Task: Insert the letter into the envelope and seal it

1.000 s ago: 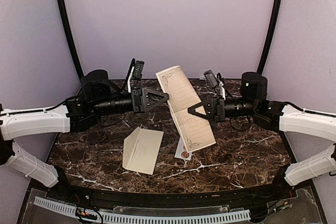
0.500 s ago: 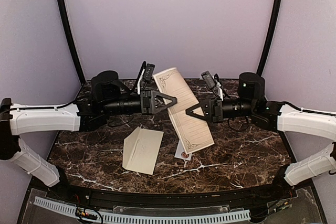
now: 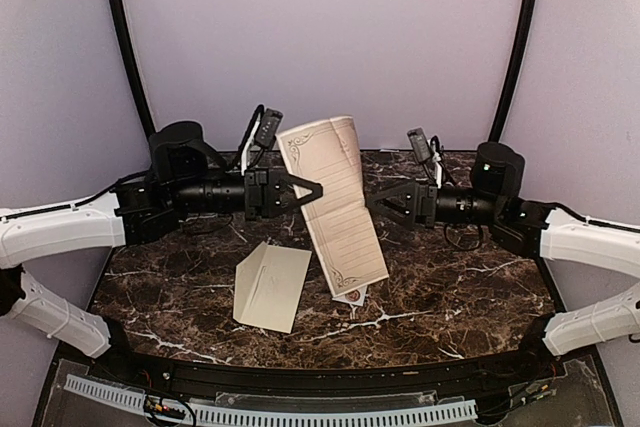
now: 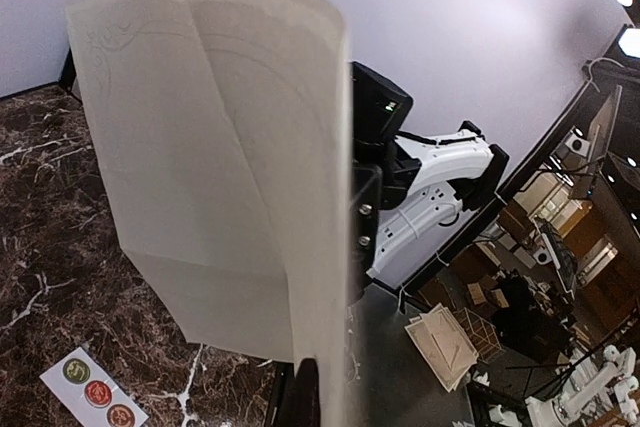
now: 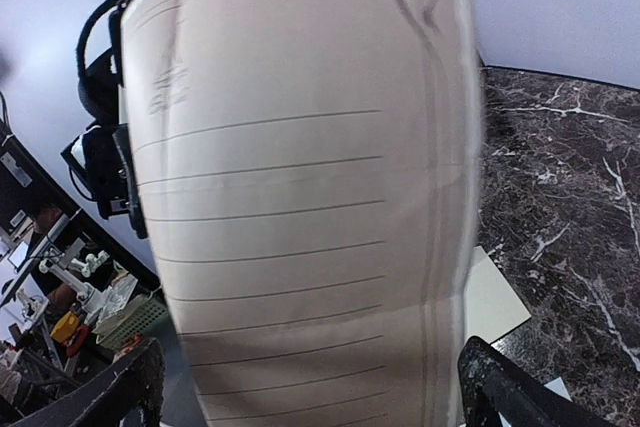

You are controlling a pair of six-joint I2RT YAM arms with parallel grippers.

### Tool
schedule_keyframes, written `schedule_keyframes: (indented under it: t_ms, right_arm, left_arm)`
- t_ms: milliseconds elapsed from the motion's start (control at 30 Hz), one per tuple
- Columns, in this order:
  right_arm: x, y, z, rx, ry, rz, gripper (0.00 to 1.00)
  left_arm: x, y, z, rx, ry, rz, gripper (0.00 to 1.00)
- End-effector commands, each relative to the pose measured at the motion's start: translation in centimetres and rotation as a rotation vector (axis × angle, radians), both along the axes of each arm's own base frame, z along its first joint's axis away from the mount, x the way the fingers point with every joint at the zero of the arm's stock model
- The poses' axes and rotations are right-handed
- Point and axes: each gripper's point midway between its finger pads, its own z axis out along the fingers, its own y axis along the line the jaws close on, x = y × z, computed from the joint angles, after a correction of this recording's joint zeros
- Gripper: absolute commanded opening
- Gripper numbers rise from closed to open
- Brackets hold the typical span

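Mid-task, at the in-air handling stage: letter (image 3: 335, 202) up off the bench (image 3: 450, 287), not yet anywhere near the envelope (image 3: 272, 285).

Held upright at the centre of the top view, tilted a little, top edge leaning toward upper left, lower end overlapping the sticker strip (image 3: 352, 295) in the picture. Clamped along its left edge by the left end effector (image 3: 312, 190), fingertips pressed together on the paper about halfway up. In the left wrist view, seen as a creased sheet filling the left and centre of the frame, curling away from the pinch at the bottom edge.

Right end effector (image 3: 372, 204) spread wide, just beside the letter's right edge, gripping nothing. In the right wrist view, fingers (image 5: 120, 392) parted at lower left and lower right of the frame, lined face of the sheet filling the space ahead.

Envelope lying flat at lower centre-left of the top view, below the left end effector and well apart from both. Flap state hard to tell from here.

Judging from this: nothing inserted, nothing sealed, most of the task left. Next, probably a second hold from the right side or a fold along the visible crease, given a sheet that looks longer than the envelope. Calls for a firm single pinch meanwhile; thin paper held by one edge could swing or slip. After that: lower toward the envelope, open its mouth, slide the sheet in, close the flap, perhaps finish with a sticker.
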Motion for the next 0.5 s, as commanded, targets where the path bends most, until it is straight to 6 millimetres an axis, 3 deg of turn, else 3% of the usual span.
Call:
schedule_keyframes:
  t_ms: [0,100,200,467]
  right_arm:
    - [1.0,-1.2,1.0,0.061,-0.026,-0.043,0.99]
    - [0.3,-1.2,0.9,0.079,-0.023,0.004,0.99]
    - [-2.1,-0.9,1.7,0.13,-0.038,0.136,0.99]
    - [-6.8,0.8,3.3,0.146,-0.096,0.338,0.99]
  left_arm:
    - [-4.1,1.2,3.3,-0.018,-0.13,-0.183,0.0]
    - [-5.6,1.8,4.6,-0.014,-0.174,-0.252,0.0]
    - [-6.4,2.2,5.4,-0.004,-0.199,-0.286,0.0]
    - [-7.8,2.9,5.9,-0.006,-0.222,-0.348,0.0]
